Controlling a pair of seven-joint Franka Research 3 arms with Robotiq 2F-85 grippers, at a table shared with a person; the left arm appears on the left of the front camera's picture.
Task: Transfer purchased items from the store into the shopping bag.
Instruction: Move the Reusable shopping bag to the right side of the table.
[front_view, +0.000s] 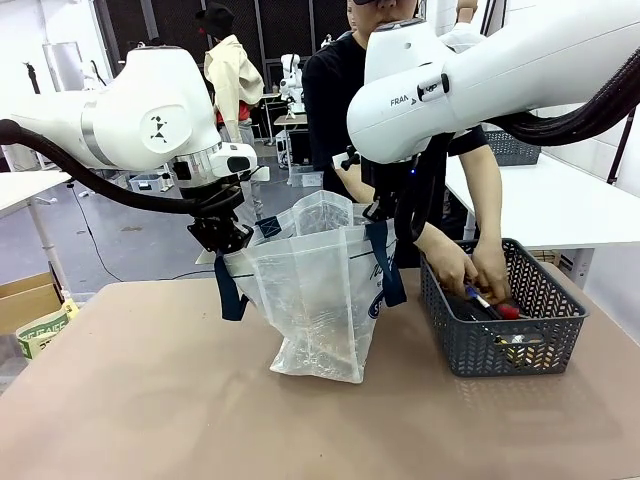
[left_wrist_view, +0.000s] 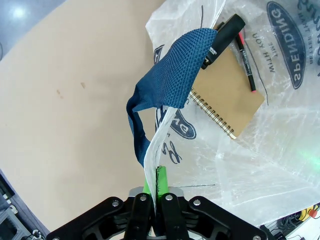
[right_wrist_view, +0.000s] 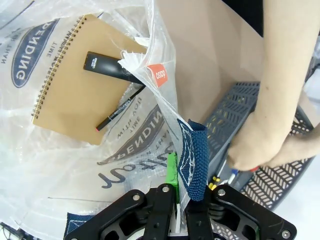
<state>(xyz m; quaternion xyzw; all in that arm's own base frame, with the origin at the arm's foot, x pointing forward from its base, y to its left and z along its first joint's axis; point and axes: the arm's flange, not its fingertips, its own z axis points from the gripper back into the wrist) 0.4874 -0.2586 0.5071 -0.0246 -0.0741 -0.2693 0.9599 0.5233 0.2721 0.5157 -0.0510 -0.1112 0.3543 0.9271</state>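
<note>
Front view, crinkly translucent shopping bag (front_view: 310, 300), pinched by left hand (front_view: 224, 248), right hand (front_view: 381, 214)

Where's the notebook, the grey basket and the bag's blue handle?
notebook (right_wrist_view: 65, 102), right wrist view, brown cover.
grey basket (front_view: 500, 358), front view, front wall.
blue handle (left_wrist_view: 170, 75), left wrist view, woven strap's middle.

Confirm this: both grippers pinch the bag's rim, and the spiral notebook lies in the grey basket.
Not the basket: the left wrist view shows the spiral notebook inside the shopping bag. The left gripper and right gripper do pinch its rim.
</note>
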